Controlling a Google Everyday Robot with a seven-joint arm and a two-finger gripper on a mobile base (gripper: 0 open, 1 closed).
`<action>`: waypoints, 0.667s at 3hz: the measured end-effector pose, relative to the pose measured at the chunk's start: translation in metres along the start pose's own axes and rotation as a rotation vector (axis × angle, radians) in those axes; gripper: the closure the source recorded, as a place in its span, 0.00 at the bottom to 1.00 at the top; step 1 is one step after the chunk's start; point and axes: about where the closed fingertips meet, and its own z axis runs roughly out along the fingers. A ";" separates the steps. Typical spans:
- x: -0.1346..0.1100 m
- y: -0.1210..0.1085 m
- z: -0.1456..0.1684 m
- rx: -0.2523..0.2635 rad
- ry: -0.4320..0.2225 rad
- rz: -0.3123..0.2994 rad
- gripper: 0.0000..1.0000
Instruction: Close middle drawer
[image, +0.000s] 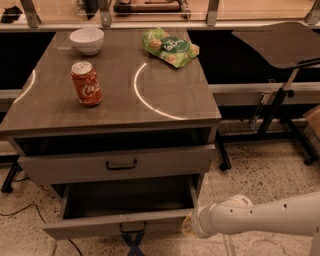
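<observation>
The middle drawer (115, 226) is pulled far out of the grey wood-grain cabinet (165, 107). Its deep box is open and looks empty. Its low front panel carries a small dark bar handle (132, 228). My white arm reaches in from the lower right. My gripper (189, 226) is at the right end of the drawer's front panel, touching or almost touching it. The drawer above (120, 164), with a taller front and a larger black handle, stands slightly out.
On the cabinet top are a red soda can (86, 83), a white bowl (87, 40) and a green chip bag (169, 47). A dark small table (285, 45) stands to the right. A black cable (25, 212) lies on the floor at left.
</observation>
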 end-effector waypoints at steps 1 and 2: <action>-0.004 -0.020 0.000 0.034 -0.004 -0.021 1.00; -0.020 -0.071 0.004 0.121 -0.025 -0.068 1.00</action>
